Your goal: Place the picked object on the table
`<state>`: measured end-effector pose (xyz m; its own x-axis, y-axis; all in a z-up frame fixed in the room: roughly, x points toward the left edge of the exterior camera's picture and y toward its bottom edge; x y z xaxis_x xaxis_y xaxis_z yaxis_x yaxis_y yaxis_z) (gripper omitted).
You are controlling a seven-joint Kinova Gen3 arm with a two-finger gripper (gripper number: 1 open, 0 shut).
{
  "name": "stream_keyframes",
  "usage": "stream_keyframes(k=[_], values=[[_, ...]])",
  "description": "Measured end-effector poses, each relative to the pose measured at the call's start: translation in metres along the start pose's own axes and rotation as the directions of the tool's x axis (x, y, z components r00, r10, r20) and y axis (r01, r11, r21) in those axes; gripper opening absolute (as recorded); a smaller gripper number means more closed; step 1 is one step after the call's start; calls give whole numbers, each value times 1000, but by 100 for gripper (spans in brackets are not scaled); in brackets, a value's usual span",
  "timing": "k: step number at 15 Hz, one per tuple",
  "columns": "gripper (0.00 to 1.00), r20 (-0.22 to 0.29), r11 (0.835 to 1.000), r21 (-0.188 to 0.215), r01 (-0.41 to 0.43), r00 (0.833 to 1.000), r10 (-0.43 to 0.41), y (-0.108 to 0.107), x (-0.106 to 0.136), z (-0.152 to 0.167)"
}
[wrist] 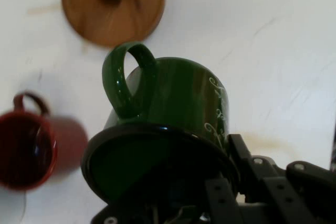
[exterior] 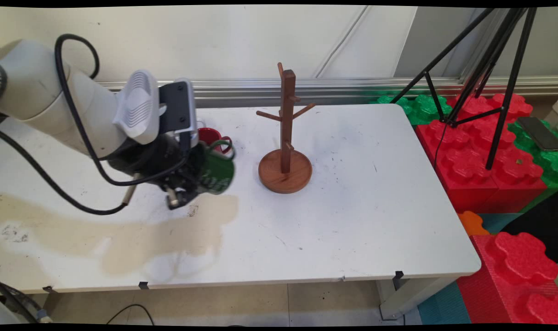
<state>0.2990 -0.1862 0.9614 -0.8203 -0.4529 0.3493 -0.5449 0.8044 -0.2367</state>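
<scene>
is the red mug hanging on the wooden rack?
No, the red mug stands on the table, left of the mug tree, whose pegs are bare.

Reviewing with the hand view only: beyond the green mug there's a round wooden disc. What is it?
Observer: The base of a wooden mug stand; an upright post with bare pegs rises from it.
Operator: Is the green mug resting on the table?
Observer: It looks lifted. The claw holds the green mug tilted, and its shadow falls on the table nearer the front edge.
Operator: Where is the red mug in the room?
Observer: The red mug stands upright behind the arm, toward the wall, left of the stand.
</scene>
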Motion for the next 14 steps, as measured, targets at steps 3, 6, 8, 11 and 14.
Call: stream_keyframes(k=[3, 6, 8, 11, 14], values=[[0, 102, 999, 49, -2, 995, -3, -5, -14, 6], [0, 184, 996, 85, -7, 983, -9, -10, -27, 18], [0, 228, 995, 97, -8, 974, -14, -13, -34, 28], [0, 285, 995, 101, -9, 958, -20, -19, -44, 46], [0, 334, 993, 115, -2, 942, -37, -26, -53, 61]])
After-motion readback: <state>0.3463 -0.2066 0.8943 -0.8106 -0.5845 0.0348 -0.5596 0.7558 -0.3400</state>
